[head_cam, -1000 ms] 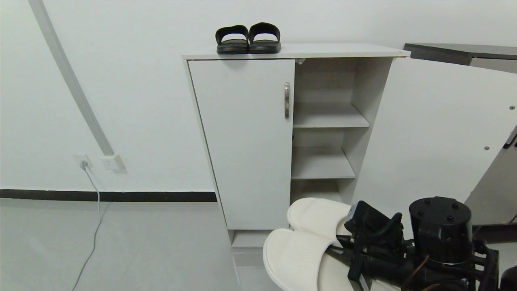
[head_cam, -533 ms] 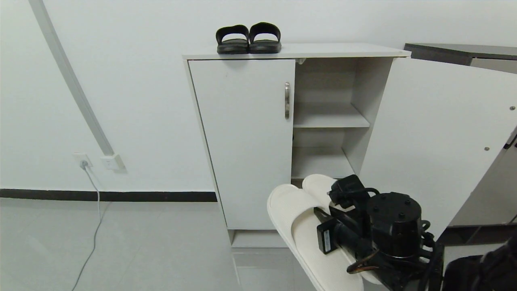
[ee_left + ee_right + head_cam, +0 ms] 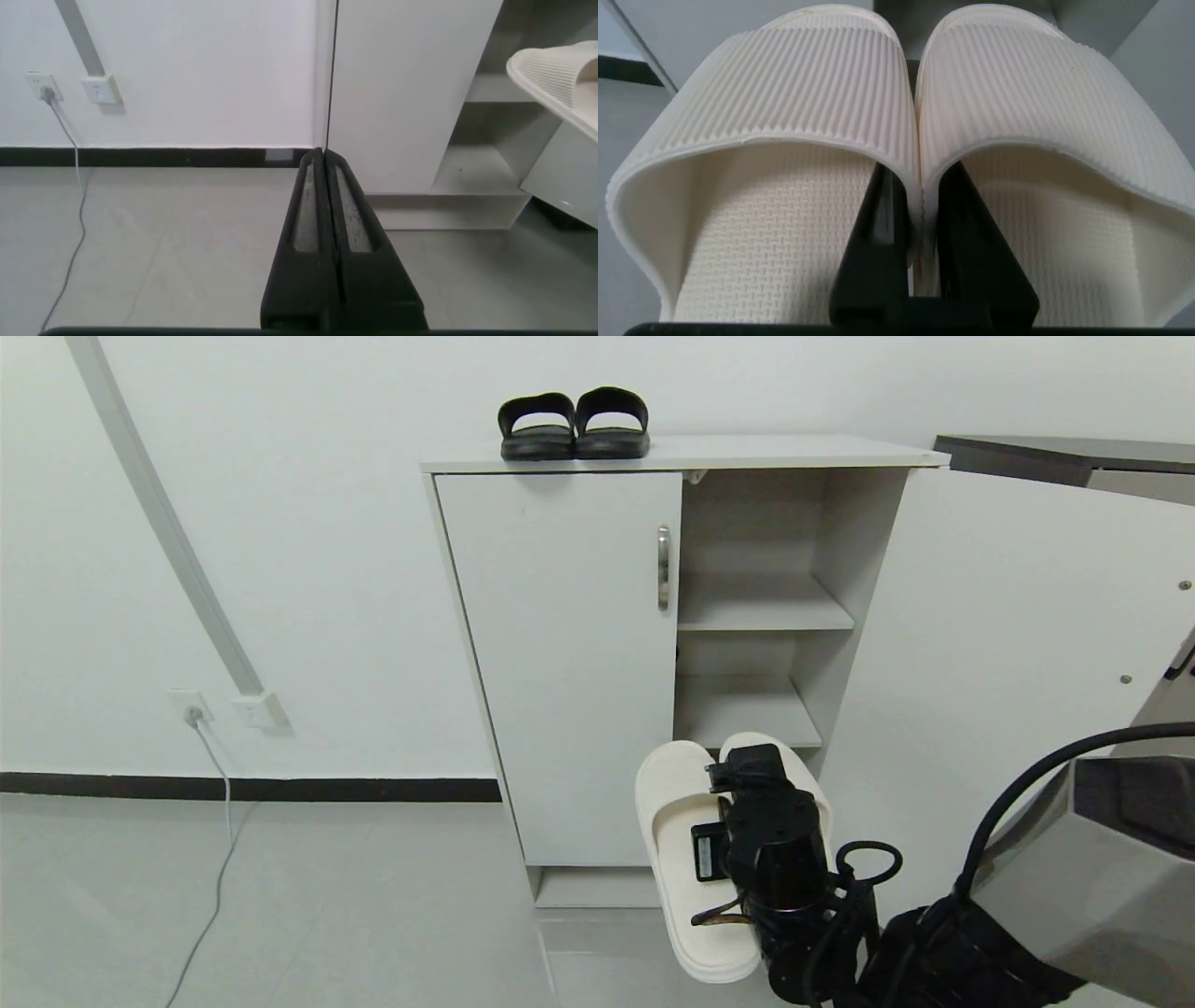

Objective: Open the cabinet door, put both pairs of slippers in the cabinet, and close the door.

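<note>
The right pincer (image 3: 920, 191) is pinching two white slippers (image 3: 674, 803) at once. Its two fingers (image 3: 878, 233) close on the inner side walls, which are pressed together between them. The pair lies side by side on either side of the pincer, soles down, toes pointing away from it toward the cabinet (image 3: 560, 663).

The cabinet has two doors. The open door (image 3: 1008, 644) stands just to the right of the pincer. The closed door (image 3: 560, 709), with one metal handle (image 3: 663, 567), is ahead of the pincer and to its left. The open compartment lies straight beyond the pincer and shows two shelves, the upper shelf (image 3: 761, 607) and the lower shelf (image 3: 742, 714). The white toes sit just in front of the lower one and slightly below its edge, not yet inside.

Two black slippers (image 3: 573, 425) sit together on the cabinet top, high above the right pincer and well apart from it.

The left pincer (image 3: 324, 163) is pressed together with nothing between its fingers. It hangs low over the floor, with the cabinet's left corner beyond its tips.

One plugged wall socket (image 3: 191, 709) and one small wall box (image 3: 260, 709) are far to the left.
</note>
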